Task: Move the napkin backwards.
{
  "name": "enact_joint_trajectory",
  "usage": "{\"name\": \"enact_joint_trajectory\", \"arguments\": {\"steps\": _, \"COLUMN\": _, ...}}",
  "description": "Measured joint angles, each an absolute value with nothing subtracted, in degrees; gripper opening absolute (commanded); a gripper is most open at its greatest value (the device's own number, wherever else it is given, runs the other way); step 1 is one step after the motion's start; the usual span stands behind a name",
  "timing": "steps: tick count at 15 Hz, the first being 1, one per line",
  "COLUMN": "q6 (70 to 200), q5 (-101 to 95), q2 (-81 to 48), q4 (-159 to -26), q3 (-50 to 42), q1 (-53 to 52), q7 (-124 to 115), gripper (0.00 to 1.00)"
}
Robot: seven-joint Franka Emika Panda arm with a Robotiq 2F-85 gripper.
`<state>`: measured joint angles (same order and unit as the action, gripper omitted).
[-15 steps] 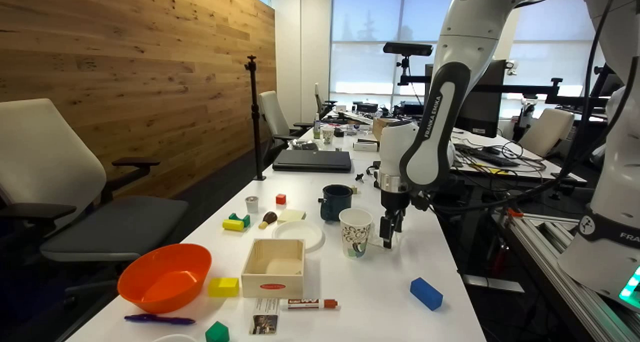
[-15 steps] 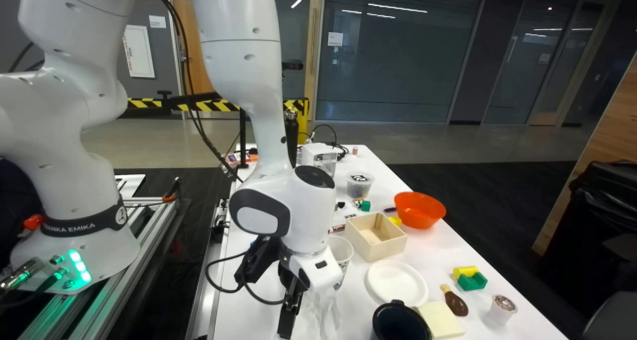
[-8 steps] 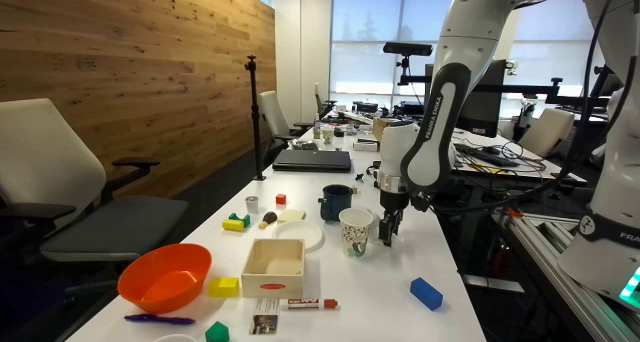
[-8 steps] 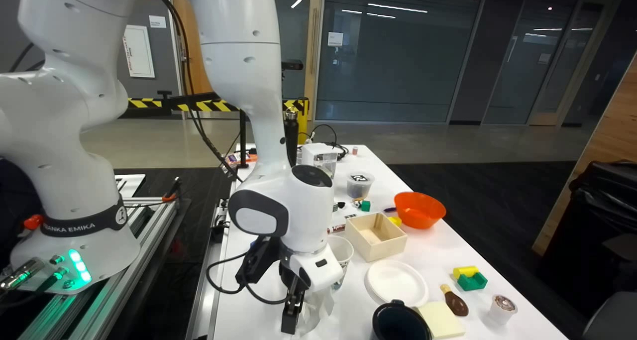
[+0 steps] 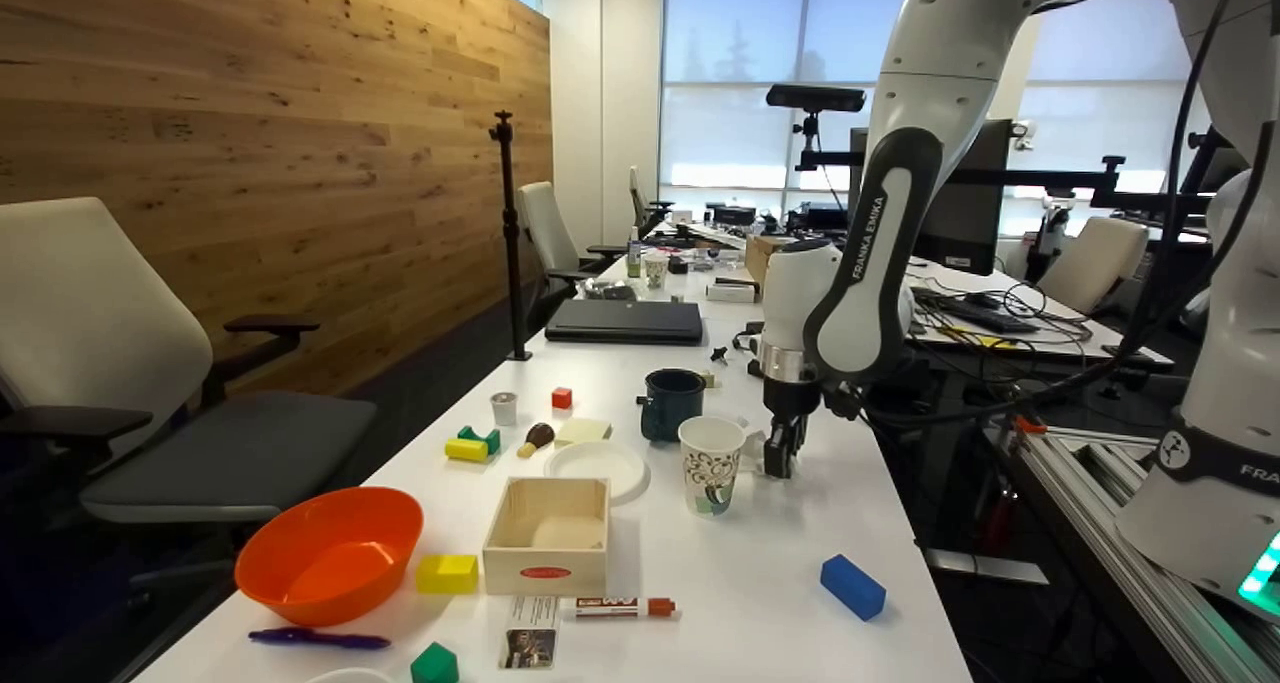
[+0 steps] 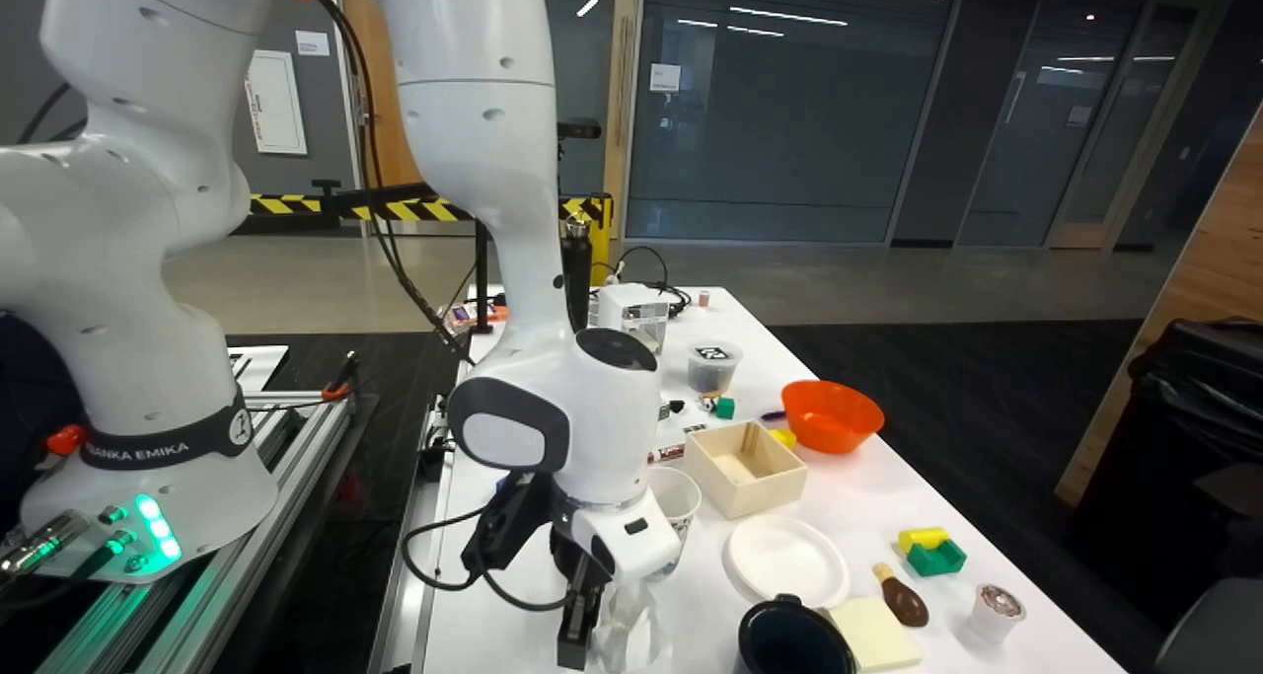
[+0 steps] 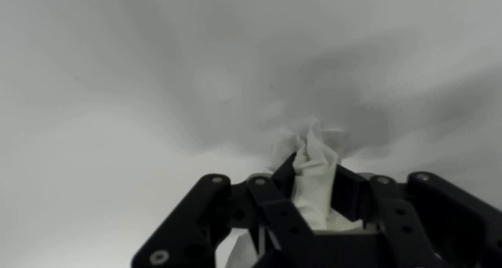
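close beside the patterned paper cup (image 5: 711,468), the hand (image 7: 315,177) grasps the napkin (image 6: 631,635), which is white, thin and crumpled. its pinched part makes a narrow creased strip, long axis in line with the hand, ragged end pointing out past the grip.

“FRANKA EMIKA” runs along the black trim (image 5: 864,238) of a white robot arm (image 5: 935,83), part of the name showing again on its base collar (image 6: 163,449); lettering on a wooden box's (image 5: 588,572) red label (image 5: 545,572) is too small to read from here.
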<state>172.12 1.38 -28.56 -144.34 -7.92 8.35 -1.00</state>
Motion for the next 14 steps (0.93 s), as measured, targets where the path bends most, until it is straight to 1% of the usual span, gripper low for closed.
{"name": "enact_joint_trajectory", "arguments": {"steps": 5, "q6": 171.8, "q5": -2.5, "q2": -27.4, "q4": -147.1, "q3": -23.8, "q1": -7.5, "q7": -5.3, "gripper": 0.03}}
{"name": "enact_joint_trajectory", "arguments": {"steps": 8, "q6": 169.1, "q5": -6.6, "q2": -27.4, "q4": -148.1, "q3": -32.2, "q1": -16.5, "q7": -7.8, "gripper": 0.03}}
{"name": "enact_joint_trajectory", "arguments": {"steps": 10, "q6": 164.1, "q5": -9.1, "q2": -27.4, "q4": -148.1, "q3": -34.2, "q1": -19.5, "q7": -8.0, "gripper": 0.03}}
{"name": "enact_joint_trajectory", "arguments": {"steps": 14, "q6": 148.6, "q5": -14.2, "q2": -27.2, "q4": -146.5, "q3": -33.1, "q1": -19.8, "q7": -8.0, "gripper": 0.03}}
